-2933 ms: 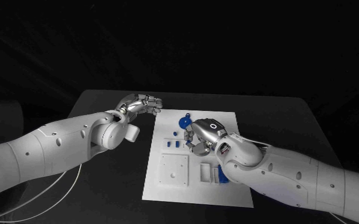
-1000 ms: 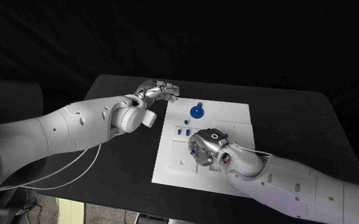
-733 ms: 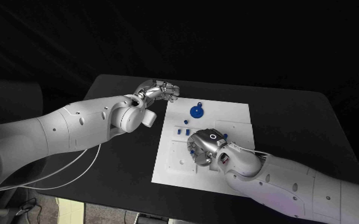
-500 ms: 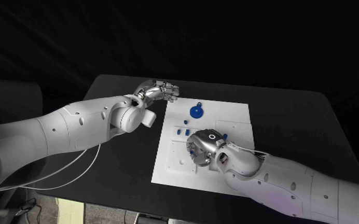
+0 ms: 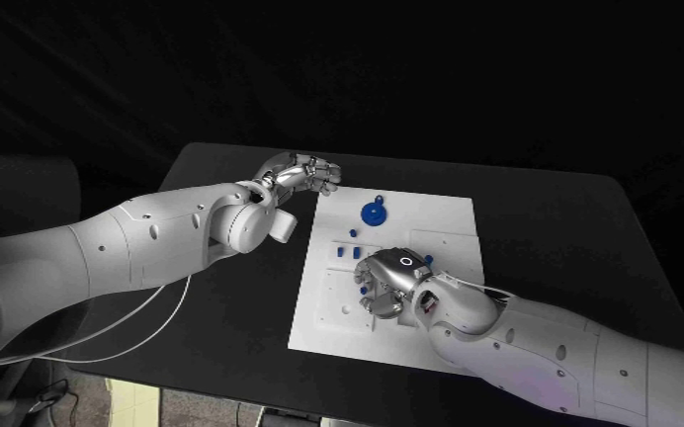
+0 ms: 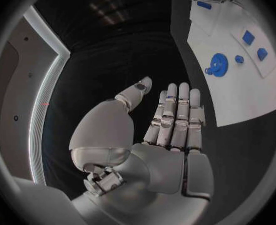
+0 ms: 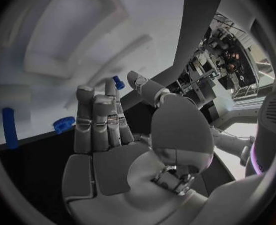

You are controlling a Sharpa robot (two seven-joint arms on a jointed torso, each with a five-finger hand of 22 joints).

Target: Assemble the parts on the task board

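Task board [image 5: 445, 212] lies under the right hand [image 5: 389, 279], palm down.

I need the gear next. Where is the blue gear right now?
In the head view the blue gear lies on the far part of the task board, just right of the left hand.

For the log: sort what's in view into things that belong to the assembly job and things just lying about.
Belongs to the job:
task board
blue gear on the board
small blue parts on the board
right robot hand, over the board's middle
left robot hand, off the board's far left corner, holding nothing

Lying about:
black table
white cable hanging under the left arm
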